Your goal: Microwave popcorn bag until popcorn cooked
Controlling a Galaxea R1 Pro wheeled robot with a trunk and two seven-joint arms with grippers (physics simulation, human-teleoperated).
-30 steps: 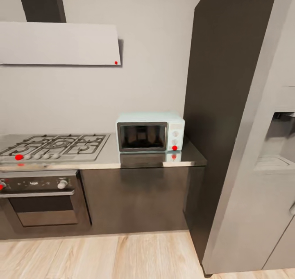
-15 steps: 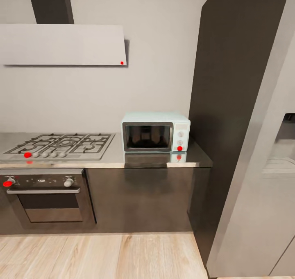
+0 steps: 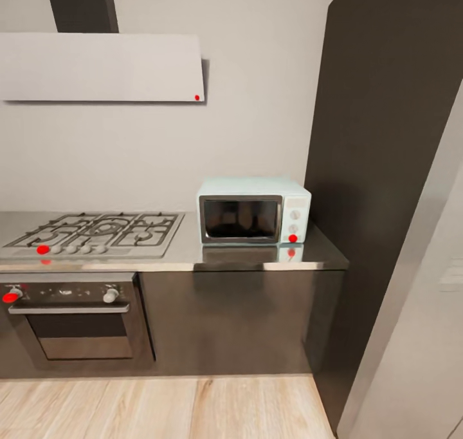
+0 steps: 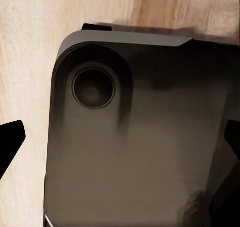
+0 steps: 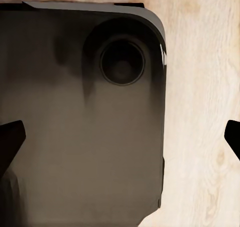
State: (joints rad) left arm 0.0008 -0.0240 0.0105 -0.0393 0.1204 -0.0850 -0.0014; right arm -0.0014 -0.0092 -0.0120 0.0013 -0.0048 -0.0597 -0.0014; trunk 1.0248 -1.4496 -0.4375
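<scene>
The pale blue-mint microwave (image 3: 254, 210) stands on the right end of the glossy grey countertop (image 3: 190, 246). Its dark glass door is shut and a red dot marks its white knob panel. The popcorn bag and the popcorn are out of view. In the left wrist view my left gripper (image 4: 120, 147) hangs open over the robot's dark base, its black fingertips (image 4: 11, 142) far apart. In the right wrist view my right gripper (image 5: 120, 139) is likewise open, with nothing between its fingertips (image 5: 10, 142).
A gas hob (image 3: 96, 230) lies left of the microwave, above a dark oven (image 3: 74, 317). A white hood (image 3: 99, 67) hangs on the wall. A tall dark cabinet (image 3: 392, 168) and a pale fridge side (image 3: 418, 362) close off the right. Light wooden floor (image 3: 161, 407) lies in front.
The whole head view has shifted, so the camera moved: the microwave sits further right and larger in the picture, and the fridge has slid out at the right. Nothing in the kitchen moved.
</scene>
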